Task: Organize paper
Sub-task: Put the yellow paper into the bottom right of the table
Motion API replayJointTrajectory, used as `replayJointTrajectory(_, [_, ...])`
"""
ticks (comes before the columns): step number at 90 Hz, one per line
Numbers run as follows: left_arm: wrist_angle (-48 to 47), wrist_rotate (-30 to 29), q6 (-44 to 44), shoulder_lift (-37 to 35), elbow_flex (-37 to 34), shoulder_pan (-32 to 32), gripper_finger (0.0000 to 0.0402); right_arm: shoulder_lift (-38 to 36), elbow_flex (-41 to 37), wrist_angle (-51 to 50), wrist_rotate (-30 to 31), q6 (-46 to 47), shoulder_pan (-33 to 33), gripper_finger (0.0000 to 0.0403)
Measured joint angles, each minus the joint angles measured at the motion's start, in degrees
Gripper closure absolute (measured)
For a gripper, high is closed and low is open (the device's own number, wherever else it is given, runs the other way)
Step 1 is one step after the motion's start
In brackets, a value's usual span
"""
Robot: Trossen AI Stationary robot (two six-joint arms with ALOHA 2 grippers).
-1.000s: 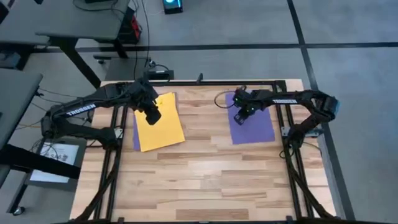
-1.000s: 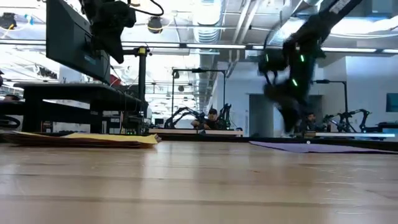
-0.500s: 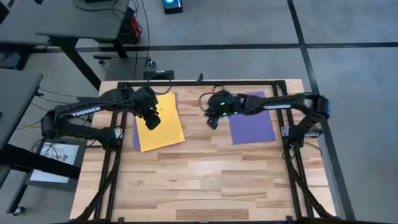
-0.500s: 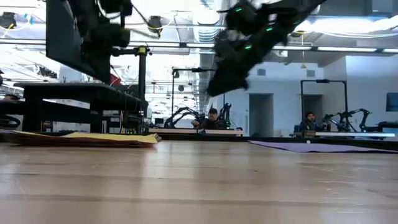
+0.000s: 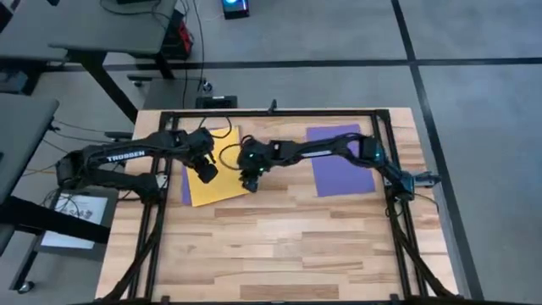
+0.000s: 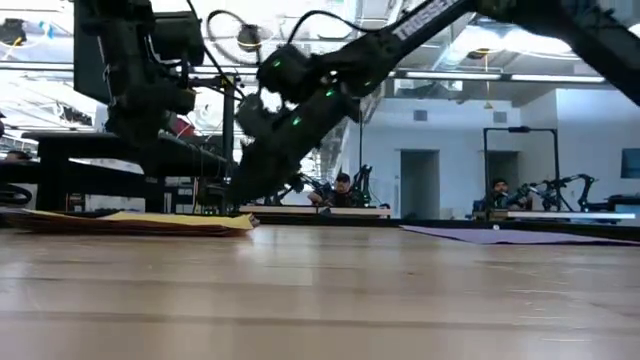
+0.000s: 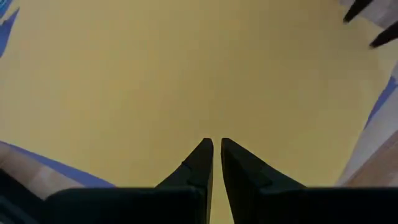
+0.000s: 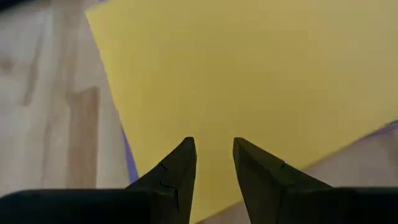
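both grippers over the yellow sheet (image 5: pixel 217 165): left gripper (image 7: pixel 216 144) nearly closed, right gripper (image 8: pixel 213 148) slightly apart, neither holding anything

A pale wooden tabletop (image 5: pixel 279 246) stands on a grey floor (image 5: pixel 474 93) crossed by dark seams, with grey desks (image 5: pixel 85 34) at ten o'clock and ceiling strip lights (image 6: pixel 470 76) beyond.

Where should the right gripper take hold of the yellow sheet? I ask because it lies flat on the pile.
Probably at its free corner nearest the right gripper, coming from the table's middle. The yellow sheet lies flat on a purple one, so only an edge offers purchase. The left gripper hangs over its middle.
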Motion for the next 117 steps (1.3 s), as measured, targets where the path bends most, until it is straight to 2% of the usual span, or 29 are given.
replayJointTrajectory(12, [-0.04,0.02,0.03,0.00,0.00,0.00,0.0384,1.13,1.26,-8.40,0.04,-0.02,0.47,0.0301])
replayJointTrajectory(35, [0.27,-0.11,0.05,0.00,0.00,0.00,0.0384,-1.62,1.26,-26.14,0.08,0.00,0.21,0.0301])
replayJointTrajectory(53, [0.38,-0.48,1.66,0.00,0.00,0.00,0.0384,-2.66,0.94,-43.21,1.22,2.38,1.37,0.0301])
replayJointTrajectory(73, [0.33,-0.68,2.22,0.00,-0.02,0.00,0.0384,-3.15,0.17,-51.70,1.16,7.86,6.75,0.0301])
replayJointTrajectory(86, [0.35,-0.68,2.22,0.00,-0.02,0.00,0.0384,-8.20,-0.09,-51.41,4.65,9.10,7.07,0.0301])
replayJointTrajectory(98, [0.90,-0.70,3.83,0.00,-0.02,0.00,0.0384,-13.74,0.25,-44.49,9.75,10.01,6.09,0.0301])
replayJointTrajectory(104, [1.56,-0.70,4.36,0.00,-0.02,0.00,0.0384,-13.67,0.19,-37.99,11.95,11.12,5.48,0.0301])
replayJointTrajectory(117, [1.84,1.13,4.31,0.00,-0.02,0.00,0.0384,-10.01,0.13,-27.14,12.56,18.07,3.45,0.0301])
